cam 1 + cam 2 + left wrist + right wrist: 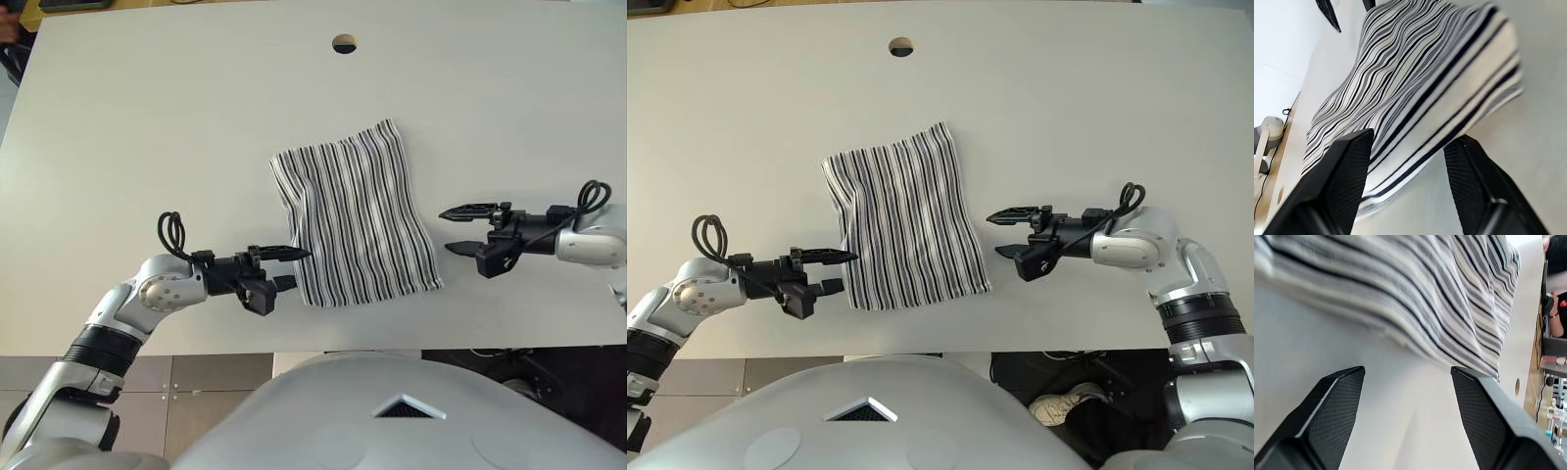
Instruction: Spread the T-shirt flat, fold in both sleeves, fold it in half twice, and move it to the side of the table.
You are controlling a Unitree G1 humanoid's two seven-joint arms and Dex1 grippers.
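Observation:
The striped T-shirt point(353, 215) lies folded into a rough rectangle on the white table point(147, 127), slightly skewed. My left gripper point(290, 268) is open at the shirt's near-left corner, its fingers point(1347, 181) on either side of the fabric edge point(1415, 107). My right gripper point(453, 230) is open just off the shirt's right side, apart from the cloth. In the right wrist view the striped cloth point(1400, 289) lies beyond the spread fingers point(1484, 416), with bare table between.
A round cable hole point(344, 43) sits at the far middle of the table. The table's near edge point(294, 351) runs close behind both grippers. Bare tabletop lies to the left, right and far side of the shirt.

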